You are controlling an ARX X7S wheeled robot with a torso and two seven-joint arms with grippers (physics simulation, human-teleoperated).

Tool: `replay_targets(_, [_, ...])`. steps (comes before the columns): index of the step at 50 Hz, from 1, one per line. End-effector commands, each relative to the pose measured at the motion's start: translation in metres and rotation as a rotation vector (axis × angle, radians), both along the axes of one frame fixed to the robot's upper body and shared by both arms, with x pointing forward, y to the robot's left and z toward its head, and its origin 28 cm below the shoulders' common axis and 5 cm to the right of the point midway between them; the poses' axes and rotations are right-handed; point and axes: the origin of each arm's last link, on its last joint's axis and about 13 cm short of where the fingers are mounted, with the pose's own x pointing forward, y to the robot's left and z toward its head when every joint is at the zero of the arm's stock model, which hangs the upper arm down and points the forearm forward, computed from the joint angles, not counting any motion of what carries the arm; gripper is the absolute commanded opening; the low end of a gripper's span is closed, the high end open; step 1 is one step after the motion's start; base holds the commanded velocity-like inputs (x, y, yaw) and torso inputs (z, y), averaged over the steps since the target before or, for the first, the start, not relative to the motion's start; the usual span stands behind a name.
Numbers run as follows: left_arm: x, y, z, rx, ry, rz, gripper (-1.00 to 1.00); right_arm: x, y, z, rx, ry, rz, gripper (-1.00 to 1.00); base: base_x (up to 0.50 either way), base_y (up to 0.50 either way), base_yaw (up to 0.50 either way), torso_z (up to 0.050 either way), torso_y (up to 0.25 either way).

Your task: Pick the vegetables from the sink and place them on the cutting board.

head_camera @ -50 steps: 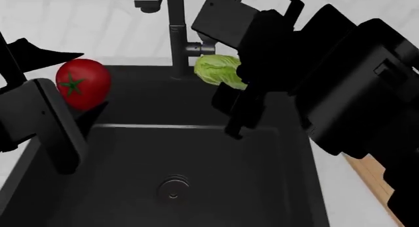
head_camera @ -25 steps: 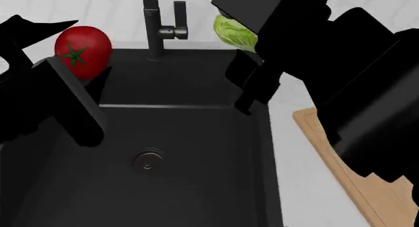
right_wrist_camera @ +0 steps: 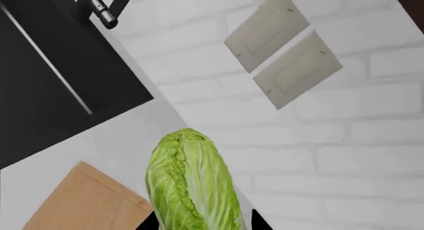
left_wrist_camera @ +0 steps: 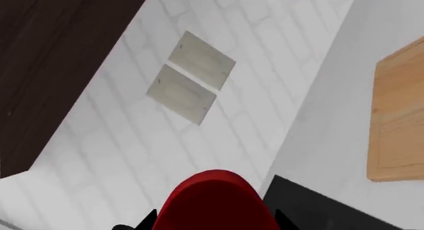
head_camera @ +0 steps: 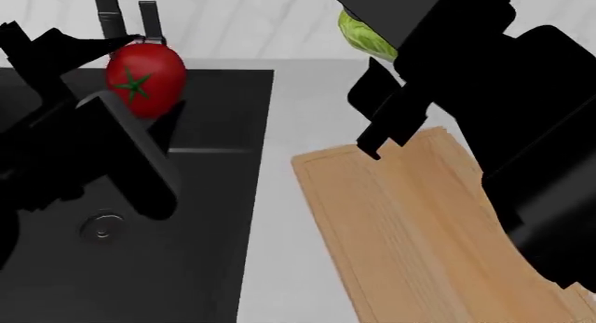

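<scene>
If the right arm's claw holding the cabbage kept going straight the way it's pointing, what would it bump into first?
Probably the white brick wall. In the wrist view the right gripper aims its cabbage toward that wall, just below two grey plates. Nothing shows in between, though depth is uncertain.

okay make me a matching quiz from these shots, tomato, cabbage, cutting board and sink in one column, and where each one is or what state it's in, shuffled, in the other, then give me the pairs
1. tomato
2. napa cabbage
3. cutting board
4. sink

A. lies on the counter with nothing on it
B. held in the right gripper
C. basin with only its drain showing
D. held in the left gripper

Pairs: 1-D, 2-B, 3-A, 4-C
</scene>
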Motion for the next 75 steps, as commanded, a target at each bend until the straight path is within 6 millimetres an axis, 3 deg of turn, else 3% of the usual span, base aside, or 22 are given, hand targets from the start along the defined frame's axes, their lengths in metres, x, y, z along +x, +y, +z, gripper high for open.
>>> replay_targets(1, [0.0, -0.01, 0.013, -0.041, -0.022, -0.016, -1.0, -0.006, 0.001, 0.008, -0.007, -0.056, 0.001, -1.0, 0.0, -0.5, 0.0, 0.0, 0.0])
replay_targets(20, [0.003, -0.029, 0.025, -0.214, 0.064, -0.066, -1.0, -0.013, 0.001, 0.009, 0.064, -0.106, -0.043, -1.0, 0.0, -0.5, 0.0, 0.0, 0.001])
replay_targets(30, [0.008, -0.035, 0.036, -0.271, 0.071, -0.048, -1.0, -0.024, 0.017, 0.024, 0.339, -0.144, -0.154, -1.0, 0.0, -0.09, 0.0, 0.0, 0.0])
replay_targets(40, [0.025, -0.038, 0.047, -0.501, 0.334, 0.115, -1.0, -0.026, 0.019, 0.029, 0.429, -0.091, -0.247, -1.0, 0.0, 0.0, 0.0, 0.0, 0.001])
replay_targets(41, [0.038, -0.057, 0.039, -0.694, 0.46, 0.161, -1.0, -0.024, 0.017, 0.033, 0.47, -0.144, -0.283, -1.0, 0.0, 0.0, 0.0, 0.0, 0.0])
replay_targets(42, [0.043, -0.054, 0.037, -0.736, 0.485, 0.17, -1.0, -0.024, 0.017, 0.033, 0.472, -0.148, -0.289, -1.0, 0.0, 0.0, 0.0, 0.0, 0.0])
replay_targets(51, [0.049, -0.059, 0.027, -0.853, 0.579, 0.178, -1.0, -0.023, 0.015, 0.037, 0.493, -0.163, -0.315, -1.0, 0.0, 0.0, 0.0, 0.0, 0.0])
replay_targets(62, [0.043, -0.078, -0.006, -0.786, 0.652, 0.142, -1.0, -0.023, 0.014, 0.028, 0.503, -0.155, -0.32, -1.0, 0.0, 0.0, 0.0, 0.0, 0.001])
replay_targets(75, [0.063, -0.089, -0.022, -0.694, 0.635, 0.195, -1.0, -0.026, 0.012, 0.022, 0.522, -0.153, -0.321, -1.0, 0.0, 0.0, 0.0, 0.001, 0.001])
